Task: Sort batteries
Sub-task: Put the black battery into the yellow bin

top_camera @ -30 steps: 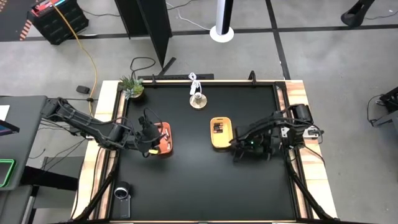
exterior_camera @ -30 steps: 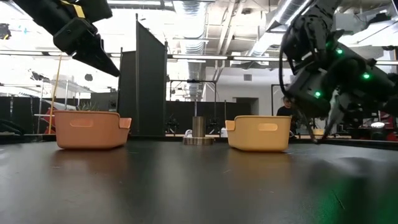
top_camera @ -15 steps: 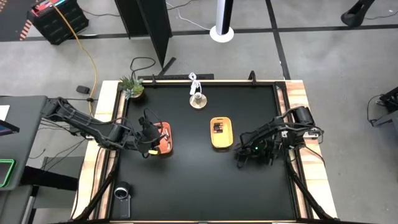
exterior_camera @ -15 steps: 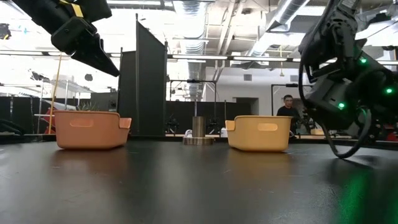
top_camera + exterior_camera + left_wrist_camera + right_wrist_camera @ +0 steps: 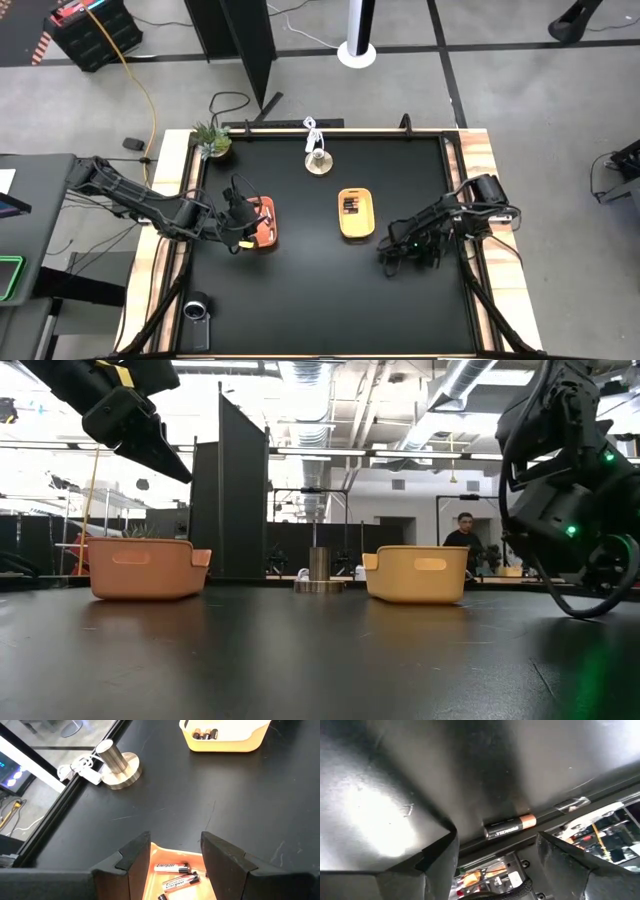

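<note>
A single black battery with a copper end point(image 5: 510, 826) lies flat on the tabletop point(image 5: 320, 290), right against its raised edge, and the right tool point(image 5: 497, 852) stands just before it with its two fingers spread wide on either side, gripping nothing. From above, that tool point(image 5: 392, 256) sits low over the right part of the tabletop, a little beyond the yellow tray point(image 5: 355, 213) on the side toward the right rim.

More batteries lie in the trays. A few dark cells point(image 5: 205, 733) rest side by side in the yellow tray point(image 5: 225, 737). Silver-and-black ones point(image 5: 172, 867) (the lettering on them is readable from the left wrist) lie on the floor of the orange tray point(image 5: 172, 857), directly under the left tool point(image 5: 175, 855), whose fingers stand apart and empty above them.

The left tool point(image 5: 243, 215) hangs over the orange tray point(image 5: 265, 222) on the left part of the tabletop, and from table height its arm shows high above that tray point(image 5: 145, 567).

Between the two trays, farther back, stands a short metal post on a round base point(image 5: 318, 160), with a white cable point(image 5: 312, 128) beside it. A small potted plant point(image 5: 211, 138) sits at the far left corner. Behind the tabletop, a person point(image 5: 462, 540) stands in the room.
</note>
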Robot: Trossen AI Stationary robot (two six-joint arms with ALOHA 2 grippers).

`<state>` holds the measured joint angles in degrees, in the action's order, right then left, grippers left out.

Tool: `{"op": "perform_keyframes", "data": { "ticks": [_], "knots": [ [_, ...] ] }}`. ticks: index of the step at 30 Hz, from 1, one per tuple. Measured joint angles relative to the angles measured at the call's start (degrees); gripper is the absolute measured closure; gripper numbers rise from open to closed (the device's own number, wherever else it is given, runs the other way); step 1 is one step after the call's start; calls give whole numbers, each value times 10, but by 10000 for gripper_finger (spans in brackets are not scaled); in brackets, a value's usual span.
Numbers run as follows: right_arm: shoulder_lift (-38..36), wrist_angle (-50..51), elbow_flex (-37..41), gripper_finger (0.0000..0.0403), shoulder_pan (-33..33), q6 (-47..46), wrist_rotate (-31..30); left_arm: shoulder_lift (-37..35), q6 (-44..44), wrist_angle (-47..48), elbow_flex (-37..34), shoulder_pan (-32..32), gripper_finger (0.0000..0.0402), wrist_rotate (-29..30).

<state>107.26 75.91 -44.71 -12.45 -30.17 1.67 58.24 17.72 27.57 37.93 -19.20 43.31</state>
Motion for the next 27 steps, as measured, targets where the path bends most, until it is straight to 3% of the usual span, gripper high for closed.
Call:
{"op": "perform_keyframes", "data": {
  "ticks": [12,27],
  "knots": [
    [110,23,-6,121,11,-2,-29,0,1,-1,0,0,233,0],
    [91,9,-3,122,23,81,-29,0,1,0,0,0,233,-11]
  ]
}}
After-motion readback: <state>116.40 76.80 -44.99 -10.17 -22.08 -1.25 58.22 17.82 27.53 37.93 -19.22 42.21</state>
